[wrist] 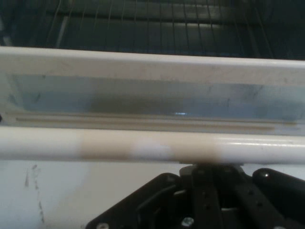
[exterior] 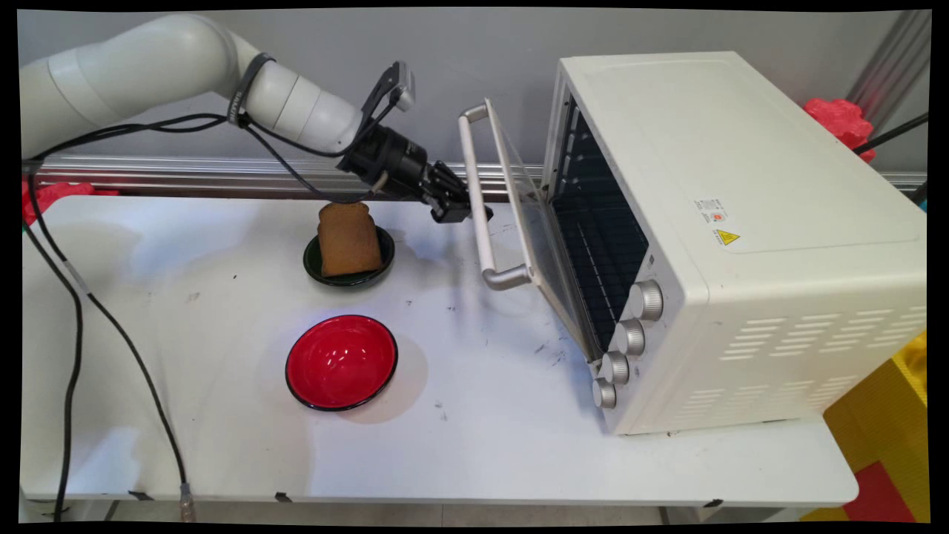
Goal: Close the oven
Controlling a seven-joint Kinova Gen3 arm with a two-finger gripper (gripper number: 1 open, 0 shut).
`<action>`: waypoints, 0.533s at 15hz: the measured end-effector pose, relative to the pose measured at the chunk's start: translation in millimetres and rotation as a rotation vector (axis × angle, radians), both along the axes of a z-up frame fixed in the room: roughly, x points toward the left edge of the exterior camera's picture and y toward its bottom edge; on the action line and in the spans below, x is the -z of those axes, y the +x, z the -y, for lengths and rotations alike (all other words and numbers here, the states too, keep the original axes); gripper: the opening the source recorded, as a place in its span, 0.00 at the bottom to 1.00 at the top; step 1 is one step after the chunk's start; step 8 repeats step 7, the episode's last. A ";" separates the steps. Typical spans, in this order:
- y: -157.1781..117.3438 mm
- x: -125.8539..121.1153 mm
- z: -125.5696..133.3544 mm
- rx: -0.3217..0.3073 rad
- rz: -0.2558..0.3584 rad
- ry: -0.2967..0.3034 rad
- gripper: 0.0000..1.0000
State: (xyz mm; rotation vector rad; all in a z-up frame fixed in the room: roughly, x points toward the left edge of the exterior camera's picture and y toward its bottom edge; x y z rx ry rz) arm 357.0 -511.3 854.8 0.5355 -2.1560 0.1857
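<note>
Hand: the black hand (exterior: 465,210) reaches in from the upper left and sits at the oven door's handle (exterior: 478,200), about midway along the bar. In the hand view the bar (wrist: 152,147) runs straight across just above the black linkage, and the fingertips are hidden behind it. The hand is shut, but not clenched on the bar.

Oven: a white toaster oven (exterior: 741,222) stands on the right half of the desk (exterior: 482,430), its front turned toward the left. Four silver knobs (exterior: 626,337) run in a column down the near corner of its front.

Door: the glass door (exterior: 545,245) is partly open, hinged at the bottom and tilted away from the oven's mouth. The dark inside and its wire rack (exterior: 600,245) show behind it.

Toast: a brown slice of toast (exterior: 348,239) lies in a dark green bowl (exterior: 348,276), just below the arm's wrist and left of the door.

Red bowl: a red bowl with a black rim (exterior: 342,362) stands nearer the camera, apart from the green one.

Cables: black cables (exterior: 74,297) hang from the arm across the desk's left side.
</note>
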 end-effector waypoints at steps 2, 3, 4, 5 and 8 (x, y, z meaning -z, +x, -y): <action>-2.5 -5.1 3.0 0.000 -0.013 -0.001 0.00; -3.4 -7.3 4.3 0.000 -0.018 -0.002 0.00; -4.3 -9.7 5.8 0.000 -0.023 -0.002 0.00; -5.2 -12.1 7.2 0.000 -0.029 -0.003 0.00; -6.0 -15.9 9.4 0.000 -0.036 -0.003 0.00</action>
